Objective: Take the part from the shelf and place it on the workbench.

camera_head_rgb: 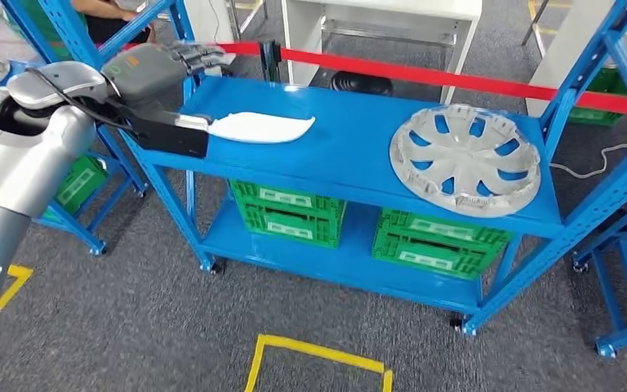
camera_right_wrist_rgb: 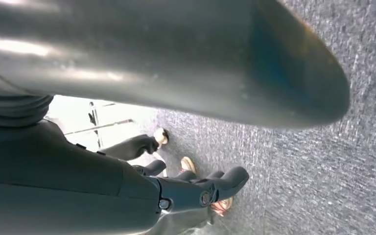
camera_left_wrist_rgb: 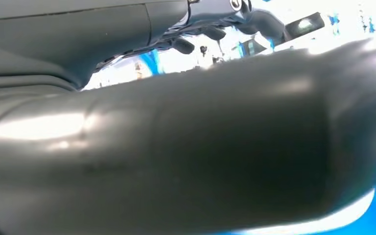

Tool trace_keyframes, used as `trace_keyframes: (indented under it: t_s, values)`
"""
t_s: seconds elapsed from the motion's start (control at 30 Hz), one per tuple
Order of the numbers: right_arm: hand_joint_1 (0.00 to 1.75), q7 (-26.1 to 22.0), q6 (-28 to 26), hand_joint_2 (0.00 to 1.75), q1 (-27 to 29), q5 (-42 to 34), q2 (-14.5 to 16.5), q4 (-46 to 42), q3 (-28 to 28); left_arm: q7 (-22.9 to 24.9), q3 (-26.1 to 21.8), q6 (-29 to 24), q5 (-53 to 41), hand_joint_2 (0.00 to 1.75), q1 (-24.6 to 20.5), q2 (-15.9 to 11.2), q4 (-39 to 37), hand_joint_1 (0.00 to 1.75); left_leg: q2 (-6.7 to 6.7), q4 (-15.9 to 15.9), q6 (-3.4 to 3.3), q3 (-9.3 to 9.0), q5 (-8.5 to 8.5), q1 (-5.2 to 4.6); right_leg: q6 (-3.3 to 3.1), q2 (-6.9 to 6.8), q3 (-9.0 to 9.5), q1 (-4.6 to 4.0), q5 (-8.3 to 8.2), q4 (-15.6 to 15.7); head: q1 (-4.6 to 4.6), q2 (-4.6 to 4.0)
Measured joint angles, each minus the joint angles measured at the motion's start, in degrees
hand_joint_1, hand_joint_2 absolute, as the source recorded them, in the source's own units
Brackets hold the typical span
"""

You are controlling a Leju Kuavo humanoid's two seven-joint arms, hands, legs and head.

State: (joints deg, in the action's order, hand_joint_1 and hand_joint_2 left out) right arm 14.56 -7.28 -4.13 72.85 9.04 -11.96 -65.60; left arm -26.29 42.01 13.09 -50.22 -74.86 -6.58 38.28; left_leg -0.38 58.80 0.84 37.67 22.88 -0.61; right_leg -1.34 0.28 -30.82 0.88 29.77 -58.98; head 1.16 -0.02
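White, curved, smooth plastic part (camera_head_rgb: 261, 127) lies on the blue shelf (camera_head_rgb: 351, 155); left robot hand (camera_head_rgb: 200, 55) empty, fingers spread

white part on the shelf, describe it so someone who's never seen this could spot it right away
Find the blue shelf rack and its top level. Toward that level's left end, just beyond the robot's left hand, lies the white part. It is flat, long and leaf-shaped with a pointed tip, unlike the round silver wheel cover at the right end.
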Motion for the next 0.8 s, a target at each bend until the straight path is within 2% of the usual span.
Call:
trace_keyframes:
  t_s: [0.03,0.1,0.13,0.17,0.2,0.27,0.3,0.33,0.37,0.4,0.43,0.47,0.5,0.6,0.67,0.7,0.77,0.8]
  values:
    - [0.0,-0.17,-0.02,0.0,-0.02,0.0,0.01,0.0,-0.01,0.13,0.0,-0.1,-0.15,0.0,-0.15,0.04,-0.61,0.0,0.0,-0.17,-0.29,-0.23,0.5,-0.17,0.36,0.0,0.11,0.0,0.21,0.11,0.02,-0.01]
    - [0.0,-0.31,-0.06,0.0,0.01,-0.01,0.0,0.0,-0.04,0.49,-0.03,-0.22,-0.47,0.0,-0.33,0.1,-1.38,0.0,-0.06,-0.67,-0.92,-0.89,0.16,-0.02,1.06,-0.02,0.45,-0.09,0.84,0.13,0.05,0.0]
    - [0.0,-0.27,-0.07,0.0,0.02,-0.01,0.0,0.0,-0.05,0.63,-0.05,-0.27,-0.55,0.0,-0.48,0.14,-1.67,0.0,-0.07,-0.95,-1.24,-1.28,0.27,0.12,1.28,-0.04,0.17,-0.1,1.4,-0.73,0.01,0.0]
    - [0.0,-0.27,-0.08,0.0,0.0,-0.01,0.0,0.0,-0.05,0.72,-0.07,-0.29,-0.62,0.0,-0.65,0.26,-1.89,0.0,-0.08,-1.25,-1.56,-1.69,0.38,0.24,1.45,-0.04,-0.89,-0.11,2.34,-2.8,-0.04,0.0]
    - [0.0,-0.32,-0.09,0.0,-0.01,-0.01,-0.01,0.0,-0.06,0.78,-0.08,-0.31,-0.67,0.0,-0.76,0.43,-2.1,0.0,-0.07,-1.39,-1.87,-2.0,0.6,0.26,1.54,-0.04,-2.84,-0.03,3.56,-6.17,-0.08,-0.01]
    - [0.0,-0.49,-0.09,0.0,-0.02,-0.01,-0.01,0.0,-0.06,0.78,-0.08,-0.32,-0.68,0.0,-0.81,0.74,-2.54,0.0,-0.14,-1.31,-2.23,-2.45,1.26,0.14,1.71,-0.04,-8.06,-0.04,5.5,-13.84,-0.15,0.0]
    - [0.0,-0.53,-0.09,0.0,0.01,-0.01,-0.01,0.0,-0.06,0.78,-0.07,-0.32,-0.69,0.0,-0.76,0.85,-2.75,0.0,-0.2,-1.17,-2.27,-2.73,1.66,0.09,1.77,-0.04,-10.05,-0.05,5.24,-15.96,-0.15,0.01]
    - [0.0,-0.51,-0.09,0.0,0.05,-0.01,-0.01,0.0,-0.06,0.78,-0.07,-0.32,-0.7,0.0,-0.72,0.92,-2.94,0.0,-0.25,-0.98,-2.22,-3.08,2.13,0.07,1.81,-0.05,-11.01,-0.03,3.85,-15.92,-0.16,0.01]
    - [0.0,-0.49,-0.09,0.0,0.09,-0.01,-0.01,0.0,-0.07,0.78,-0.07,-0.32,-0.7,0.0,-0.71,0.97,-3.09,0.0,-0.28,-0.7,-2.11,-3.53,2.68,0.09,1.84,-0.08,-10.7,0.02,1.34,-13.44,-0.16,0.0]
    - [0.0,-0.46,-0.1,0.0,0.12,-0.01,-0.01,0.0,-0.07,0.78,-0.07,-0.32,-0.71,0.0,-0.73,1.02,-3.22,0.0,-0.28,-0.36,-1.93,-3.99,3.31,0.13,1.85,-0.14,-9.62,0.09,-1.46,-9.54,-0.16,0.0]
    - [0.0,-0.5,-0.1,0.0,0.13,-0.01,-0.01,0.01,-0.08,0.78,-0.07,-0.32,-0.71,0.0,-0.8,1.04,-3.33,0.0,-0.3,0.0,-1.65,-4.3,3.95,0.06,1.86,-0.2,-8.34,0.06,-3.41,-5.98,-0.19,-0.01]
    - [0.0,-0.75,-0.1,0.0,0.1,-0.01,-0.01,0.02,-0.08,0.79,-0.07,-0.33,-0.72,0.0,-0.89,1.07,-3.44,0.0,-0.37,0.33,-1.34,-4.44,4.48,-0.01,1.7,-0.22,-7.19,0.05,-4.5,-3.22,-0.2,0.0]
    - [0.0,-1.11,-0.11,0.0,0.07,-0.01,0.0,0.04,-0.08,0.81,-0.07,-0.32,-0.73,0.0,-0.97,1.1,-3.55,0.0,-0.45,0.51,-1.02,-4.45,4.82,-0.08,1.48,-0.22,-6.6,-0.01,-4.59,-1.92,-0.22,0.0]
    - [0.0,-2.0,-0.11,0.0,0.04,-0.01,0.02,0.07,-0.09,0.84,-0.07,-0.33,-0.75,0.0,-1.08,1.1,-3.76,0.0,-0.56,0.48,-0.11,-4.57,5.28,-0.1,0.51,-0.13,-5.96,-0.07,-3.87,-1.4,-0.23,0.0]
    - [0.0,-2.03,-0.11,0.0,0.03,-0.01,0.04,0.07,-0.1,0.85,-0.08,-0.36,-0.75,0.0,-1.23,1.06,-3.82,0.0,-0.36,2.97,0.6,-3.56,6.58,0.02,-0.22,-0.14,-5.2,0.11,-3.54,-1.13,-0.06,0.0]
    - [0.0,-2.03,-0.12,0.0,0.03,-0.01,0.04,0.07,-0.1,0.85,-0.09,-0.37,-0.75,0.0,-1.28,1.02,-3.86,0.0,-0.23,5.96,0.94,-2.0,7.81,0.14,-0.52,-0.15,-4.8,0.18,-3.31,-1.03,0.04,0.0]
    - [0.0,-2.04,-0.12,0.0,0.04,-0.01,0.03,0.07,-0.1,0.85,-0.09,-0.37,-0.75,0.0,-1.2,0.97,-4.03,0.0,-0.1,13.72,1.37,2.56,10.25,0.36,-0.83,-0.14,-4.2,0.18,-2.77,-1.02,0.12,-0.01]
    - [0.0,-2.03,-0.11,0.0,0.07,-0.01,0.03,0.07,-0.1,0.85,-0.09,-0.37,-0.75,0.0,-1.05,0.95,-4.16,0.0,-0.07,16.3,1.44,4.48,10.45,0.44,-0.84,-0.13,-3.88,0.17,-2.48,-1.02,0.14,-0.01]
